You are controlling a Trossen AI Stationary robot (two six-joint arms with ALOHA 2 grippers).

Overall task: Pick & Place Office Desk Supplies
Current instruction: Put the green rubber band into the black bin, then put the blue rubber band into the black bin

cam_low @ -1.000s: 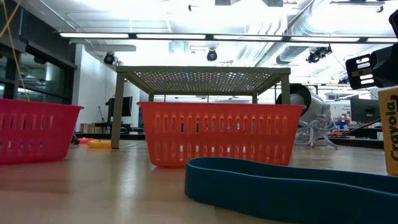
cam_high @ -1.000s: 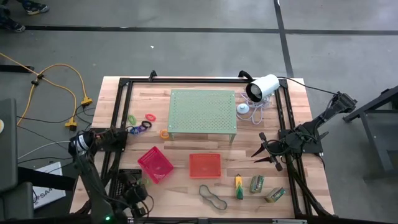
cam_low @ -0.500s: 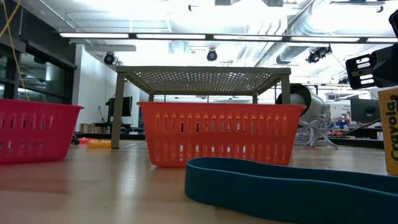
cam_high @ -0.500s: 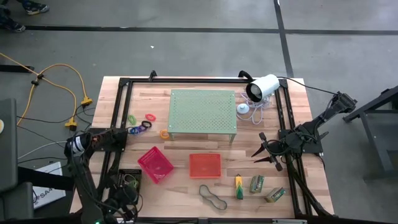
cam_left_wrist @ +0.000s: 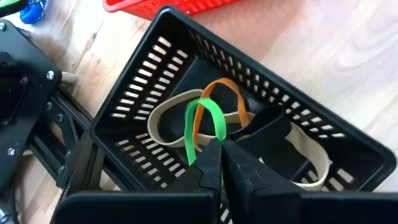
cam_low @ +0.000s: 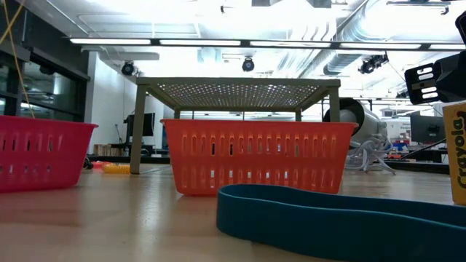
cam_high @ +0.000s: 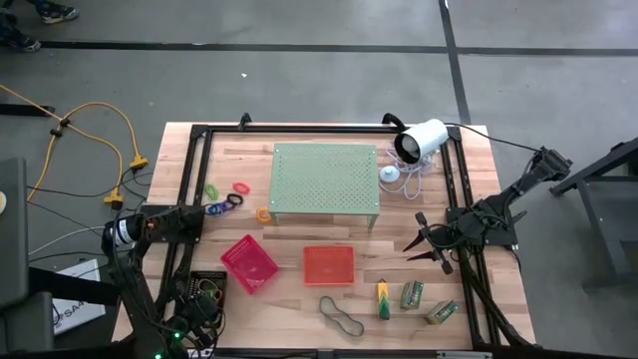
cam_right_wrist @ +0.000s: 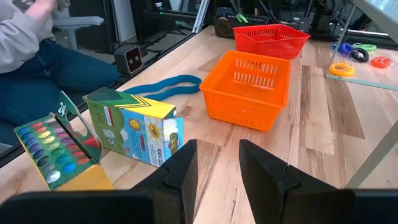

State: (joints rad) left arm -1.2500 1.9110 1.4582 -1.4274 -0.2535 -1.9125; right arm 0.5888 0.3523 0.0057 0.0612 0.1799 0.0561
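My left gripper [cam_left_wrist: 222, 152] is shut on a green rubber-band loop [cam_left_wrist: 205, 118] over the black tray [cam_left_wrist: 348, 146] at the table's near left corner [cam_high: 199, 283]. A tan band [cam_left_wrist: 163, 118] and an orange band [cam_left_wrist: 227, 93] lie on the tray's floor. My right gripper [cam_high: 417, 244] hovers open at the table's right side, touching nothing. Near it on the table lie a blue band [cam_high: 340, 316], a yellow-green Crayola box and two green-labelled packs [cam_high: 412, 295]. Coloured rings [cam_high: 234, 194] lie left of the stand. My left gripper pinches the green rubber band between its two fingertips, at one end of the loop [cam_left_wrist: 214, 138]. The fingers come from above, pointing down into the black tray. The rest of the loop arches free beyond the fingertips; whether it touches the bands below, I cannot tell.
A pale green perforated stand [cam_high: 325, 179] fills the table's middle, with a white lamp [cam_high: 422, 140] at its far right. A pink tray [cam_high: 249, 263] and an orange-red tray [cam_high: 328, 265] sit in front of it. Black frame rails run along both sides. A seated person [cam_right_wrist: 37, 43] shows beyond the table's edge.
My left arm has shifted a little toward the table's left edge above the black tray, and the green band now shows over the tray in the high view. The right arm has kept still.
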